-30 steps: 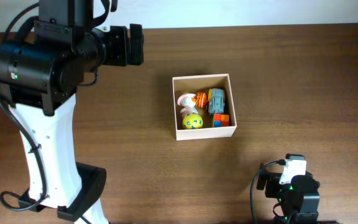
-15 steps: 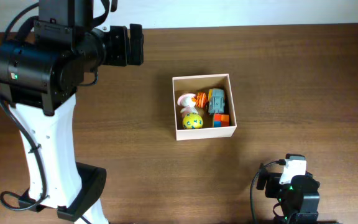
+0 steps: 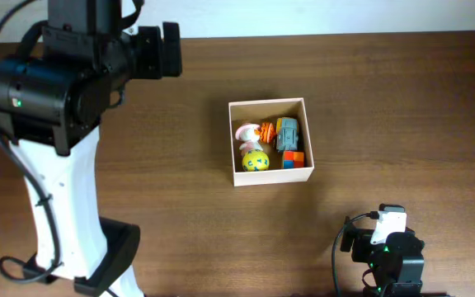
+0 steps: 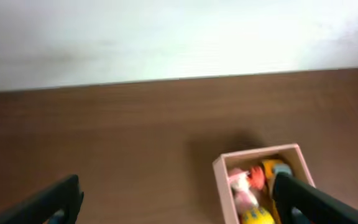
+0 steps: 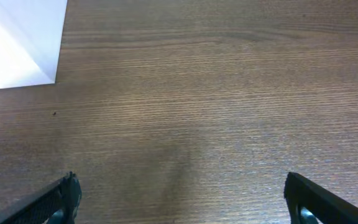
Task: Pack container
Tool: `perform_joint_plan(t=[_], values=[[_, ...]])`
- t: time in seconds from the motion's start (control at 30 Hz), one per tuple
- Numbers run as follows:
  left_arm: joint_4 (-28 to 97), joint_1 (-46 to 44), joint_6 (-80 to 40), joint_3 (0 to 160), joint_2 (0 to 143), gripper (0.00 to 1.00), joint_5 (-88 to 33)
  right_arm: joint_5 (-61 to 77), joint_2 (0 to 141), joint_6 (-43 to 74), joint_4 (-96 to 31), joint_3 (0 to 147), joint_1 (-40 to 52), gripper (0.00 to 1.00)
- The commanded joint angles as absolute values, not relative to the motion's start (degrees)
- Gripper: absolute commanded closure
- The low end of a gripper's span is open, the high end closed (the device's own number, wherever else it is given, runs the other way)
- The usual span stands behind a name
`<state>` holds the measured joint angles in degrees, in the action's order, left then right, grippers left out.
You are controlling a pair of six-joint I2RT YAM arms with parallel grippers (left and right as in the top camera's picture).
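Moved: left gripper (image 4: 176, 186), farther from the container (image 3: 267, 102).
Left gripper: spread wide, empty.
Right gripper (image 5: 180, 183): spread wide, empty, well apart from container.

Items we log apart from the task:

1. Table (image 3: 402, 99): dark brown wood grain, filling the overhead view.
2. White wall (image 4: 179, 31): runs along the table's far edge, at 12 o'clock in the left wrist view.
3. Small toys, all inside the container (image 3: 275, 177):
   - yellow ball (image 3: 256, 160) at 7 o'clock
   - pink-and-white toy (image 3: 246, 134) at 10 o'clock
   - orange striped toy (image 3: 266, 130) just beside the pink-and-white toy
   - grey-blue toy (image 3: 287, 134) at 1 o'clock
   - orange-and-blue cube (image 3: 293, 158) at 5 o'clock
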<state>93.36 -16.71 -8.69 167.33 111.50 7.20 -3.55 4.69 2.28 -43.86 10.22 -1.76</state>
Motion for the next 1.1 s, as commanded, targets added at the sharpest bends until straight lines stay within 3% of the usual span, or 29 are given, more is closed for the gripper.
perform_joint_plan(t=[0.0, 0.2, 0.77, 1.07], values=[[91.7, -17.15, -3.88, 164.31, 104.53, 0.01, 11.68, -3.22, 3.97, 1.93, -43.7, 9.58, -1.52, 0.01], [83.74, -15.38, -3.33, 150.82, 92.6, 0.01, 15.57, -3.2, 3.97, 1.93, -43.7, 9.58, -1.52, 0.01], [39.77, 1.78, -3.36, 64.69, 46.81, 0.01, 8.05, -3.22, 3.97, 1.93, -43.7, 9.58, -1.52, 0.01], [25.06, 2.94, -3.38, 36.16, 30.22, 0.01, 5.69, -3.2, 3.97, 1.93, -43.7, 9.58, -1.52, 0.01]])
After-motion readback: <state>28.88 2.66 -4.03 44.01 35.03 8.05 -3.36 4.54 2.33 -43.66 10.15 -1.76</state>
